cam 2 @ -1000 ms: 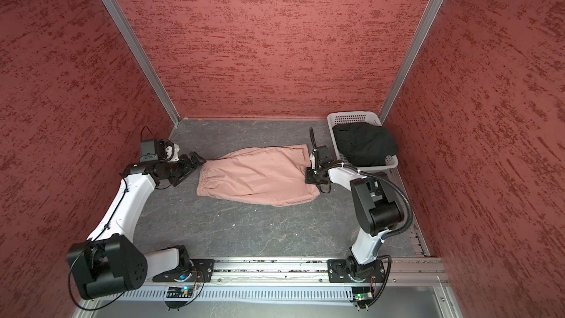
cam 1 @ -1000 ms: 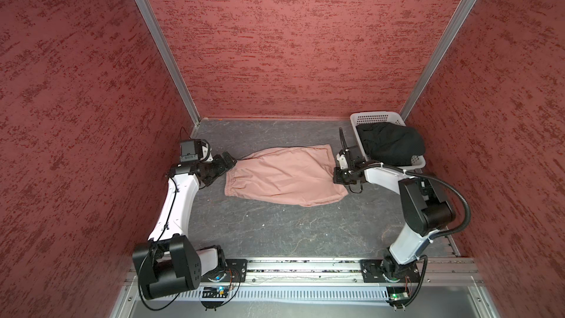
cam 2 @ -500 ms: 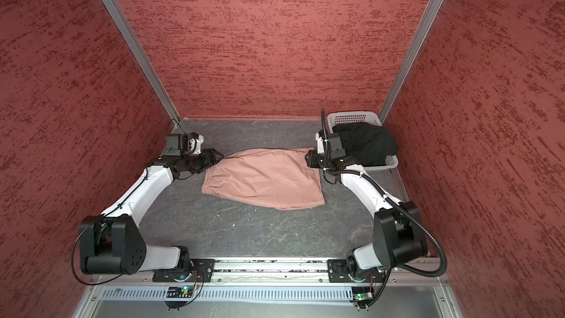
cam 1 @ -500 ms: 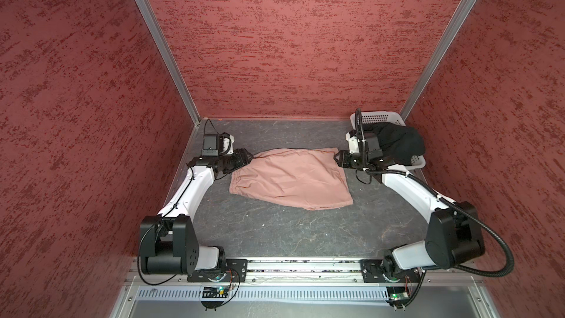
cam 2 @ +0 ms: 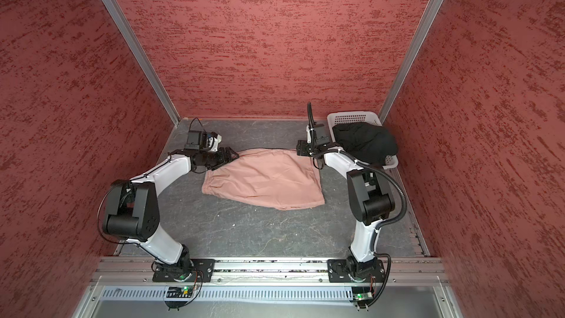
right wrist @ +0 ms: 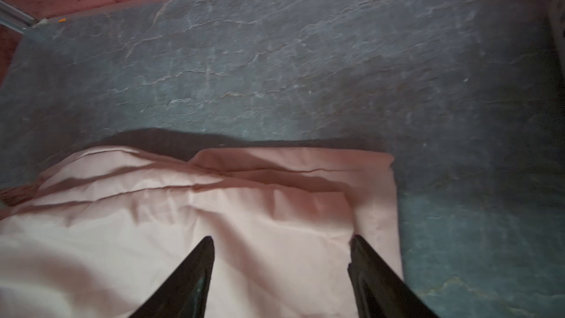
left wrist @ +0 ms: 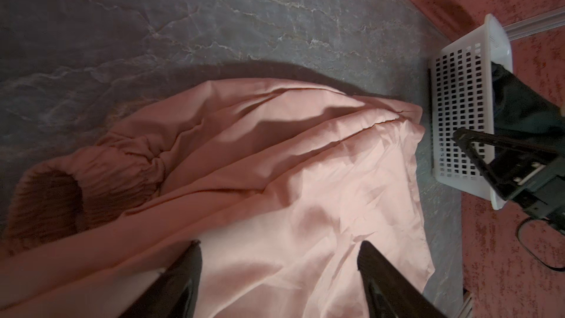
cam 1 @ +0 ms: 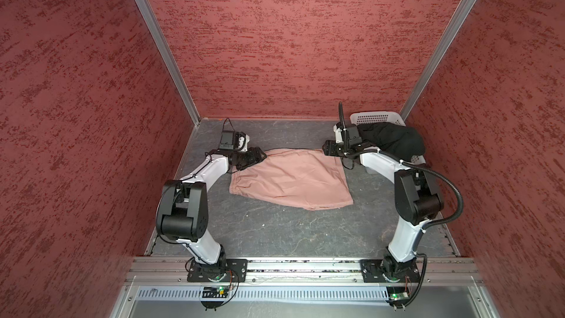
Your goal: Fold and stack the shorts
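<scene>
Fingers of left gripper (left wrist: 278,255) and right gripper (right wrist: 281,246) are found apart over pink shorts (cam 1: 290,178); black shorts (cam 1: 394,142) are heaped in adjacent basket (cam 1: 376,116).

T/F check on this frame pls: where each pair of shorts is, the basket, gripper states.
1. The pink shorts lie on the table, outside the white basket. True.
2. The black shorts are spread flat on the table. False: they sit bunched in the white basket.
3. The left gripper and right gripper are both open over the pink shorts. True.
4. The pink shorts are stacked on the black shorts. False: the two pairs lie apart.
5. The white basket stands at the table's near left corner. False: in both top views it is at the far right corner.
</scene>
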`<state>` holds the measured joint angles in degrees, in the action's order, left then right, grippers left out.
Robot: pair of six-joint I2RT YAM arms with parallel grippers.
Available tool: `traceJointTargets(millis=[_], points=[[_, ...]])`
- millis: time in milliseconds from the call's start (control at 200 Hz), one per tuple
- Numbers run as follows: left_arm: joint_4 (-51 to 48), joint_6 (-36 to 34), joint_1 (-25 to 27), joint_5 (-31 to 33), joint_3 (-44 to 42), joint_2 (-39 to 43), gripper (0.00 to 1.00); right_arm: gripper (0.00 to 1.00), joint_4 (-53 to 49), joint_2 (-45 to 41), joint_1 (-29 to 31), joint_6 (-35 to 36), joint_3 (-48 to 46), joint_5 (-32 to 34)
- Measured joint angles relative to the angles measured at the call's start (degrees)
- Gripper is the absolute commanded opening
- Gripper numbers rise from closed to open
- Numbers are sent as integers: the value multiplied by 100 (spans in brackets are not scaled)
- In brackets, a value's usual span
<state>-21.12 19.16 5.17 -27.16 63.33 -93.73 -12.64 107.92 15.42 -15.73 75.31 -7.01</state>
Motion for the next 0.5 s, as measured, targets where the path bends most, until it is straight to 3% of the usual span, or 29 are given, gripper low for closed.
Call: traceJointTargets(millis=[326,501], points=[[-293,-55,-129,153,20,962,92,66,-146,284,-164,256,44,-46],[-411,-61,-232,210,-37,1088,92,63,-70,396,-164,352,-48,-240]])
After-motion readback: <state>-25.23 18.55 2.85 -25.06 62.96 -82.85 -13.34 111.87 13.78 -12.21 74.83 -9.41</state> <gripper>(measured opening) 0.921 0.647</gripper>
